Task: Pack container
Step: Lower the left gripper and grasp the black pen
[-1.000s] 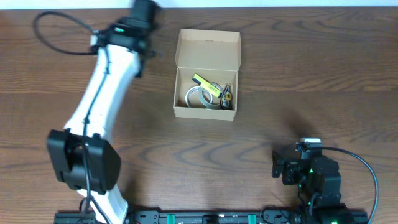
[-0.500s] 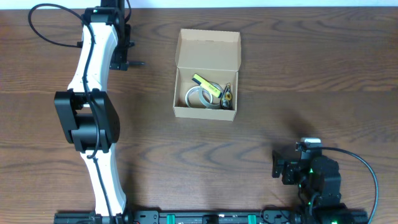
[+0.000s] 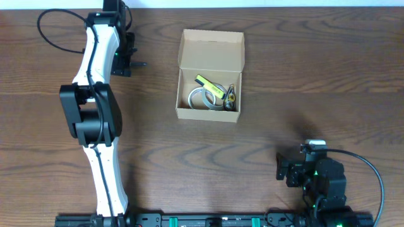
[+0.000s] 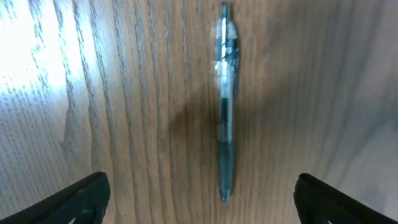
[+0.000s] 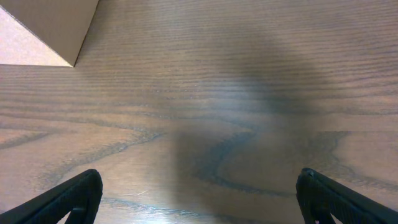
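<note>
Reaching far out, the left hand [image 4: 200, 198] hangs spread above the pen [image 4: 224, 106]; right hand [image 5: 199, 196] likewise spread.

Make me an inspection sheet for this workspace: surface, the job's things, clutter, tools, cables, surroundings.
Surface: brown wood-grain table, no spills seen.
Job's things: cardboard box open, flap up; inside lie two tape rolls, a yellow stick-shaped item and a small dark item too small to name.
Clutter: one clear pen lying loose on the table, outside the box.
Tools: left tool open, over the pen, holding nothing; right tool open, empty, over bare wood.
Cables: black cable looping beside the left arm; a second black cable curving off the right arm.
Surroundings: pale strip past the far edge; mounting rail along the near edge.
</note>
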